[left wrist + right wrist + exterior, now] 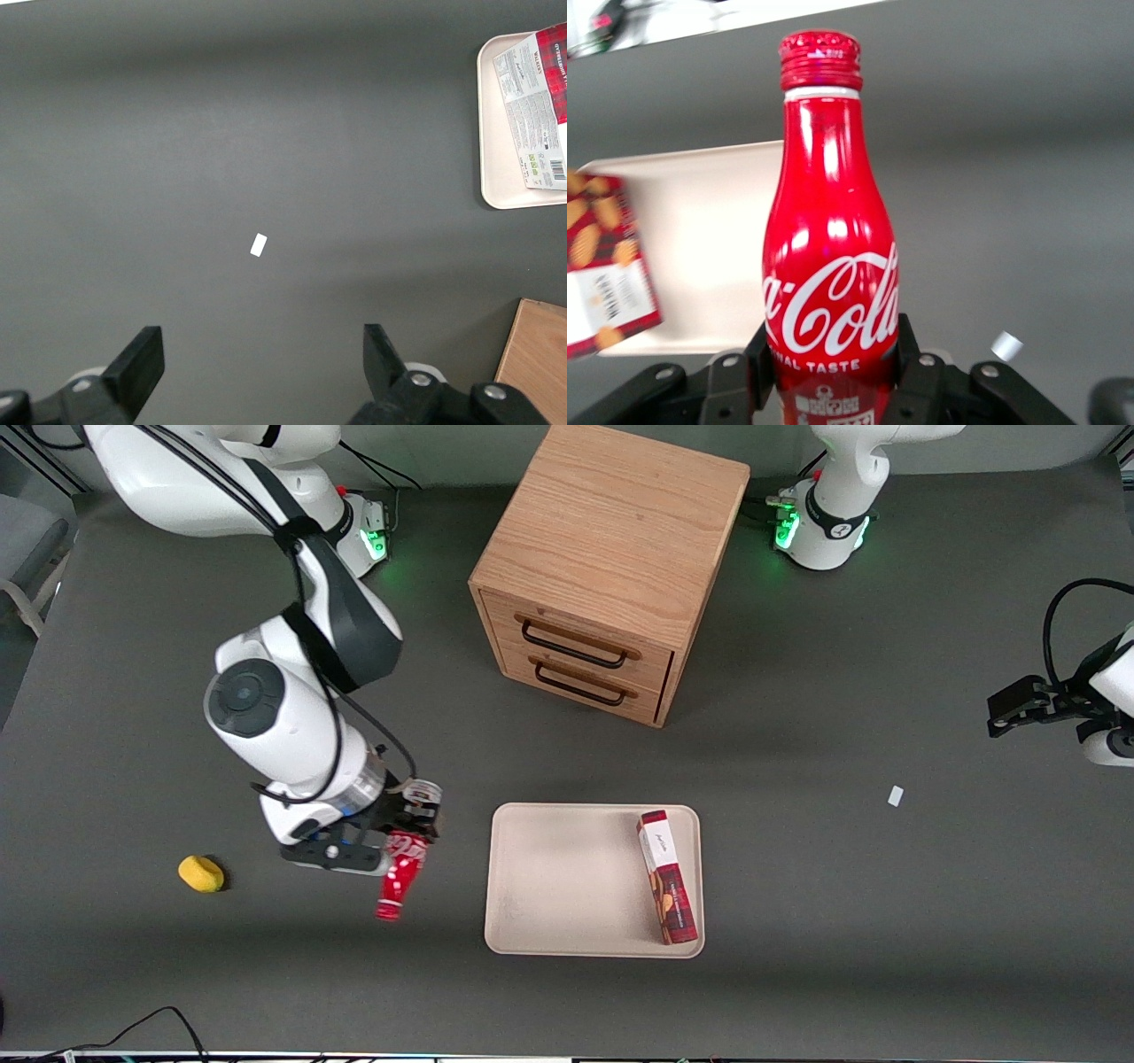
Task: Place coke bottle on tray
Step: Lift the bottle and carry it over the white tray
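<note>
Fingers (pixel 908 354) of the right gripper (pixel 409 825) are clamped on the lower body of the coke bottle (pixel 399 877), near its base, neck pointing away from the wrist toward the front camera. Bottle is held above the counter (pixel 842 886), beside the tray (pixel 567 881) but not over it, toward the working arm's end. Looks like rigid glossy metal, probably light and slick, so a firm squeeze on the wide lower body seems the right hold; the narrow neck would likely slip. Tray is a shallow cream one and holds a red-and-white biscuit box (pixel 668 877) lying along its edge toward the parked arm, leaving most of the floor bare. Yellow sponge-like lump (pixel 201 873) sits on the counter near the gripper; wooden drawer cabinet (pixel 602 576) stands farther from the front camera than the tray.
</note>
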Robot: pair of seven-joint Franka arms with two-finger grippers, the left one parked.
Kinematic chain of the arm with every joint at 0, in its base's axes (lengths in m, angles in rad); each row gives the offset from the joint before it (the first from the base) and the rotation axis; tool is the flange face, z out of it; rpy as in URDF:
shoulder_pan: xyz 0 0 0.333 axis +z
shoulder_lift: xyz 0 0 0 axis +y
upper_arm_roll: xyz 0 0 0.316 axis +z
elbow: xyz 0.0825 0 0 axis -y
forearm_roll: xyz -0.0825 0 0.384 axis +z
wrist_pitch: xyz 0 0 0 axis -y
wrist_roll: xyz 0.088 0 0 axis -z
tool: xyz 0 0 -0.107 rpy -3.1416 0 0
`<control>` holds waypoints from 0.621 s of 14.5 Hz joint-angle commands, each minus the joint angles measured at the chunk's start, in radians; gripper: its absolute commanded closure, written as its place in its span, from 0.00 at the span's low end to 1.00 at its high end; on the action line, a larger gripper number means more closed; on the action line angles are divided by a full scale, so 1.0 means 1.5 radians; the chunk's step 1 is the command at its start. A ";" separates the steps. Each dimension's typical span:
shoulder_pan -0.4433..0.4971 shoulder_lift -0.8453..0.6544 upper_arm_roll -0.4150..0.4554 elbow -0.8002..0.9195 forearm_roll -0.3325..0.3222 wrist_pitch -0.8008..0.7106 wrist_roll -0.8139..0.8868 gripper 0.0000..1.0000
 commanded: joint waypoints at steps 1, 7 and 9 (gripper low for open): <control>0.036 0.144 0.013 0.162 -0.003 0.028 -0.062 0.90; 0.058 0.242 0.011 0.149 -0.008 0.117 -0.068 0.73; 0.066 0.258 0.005 0.124 -0.008 0.172 -0.058 0.67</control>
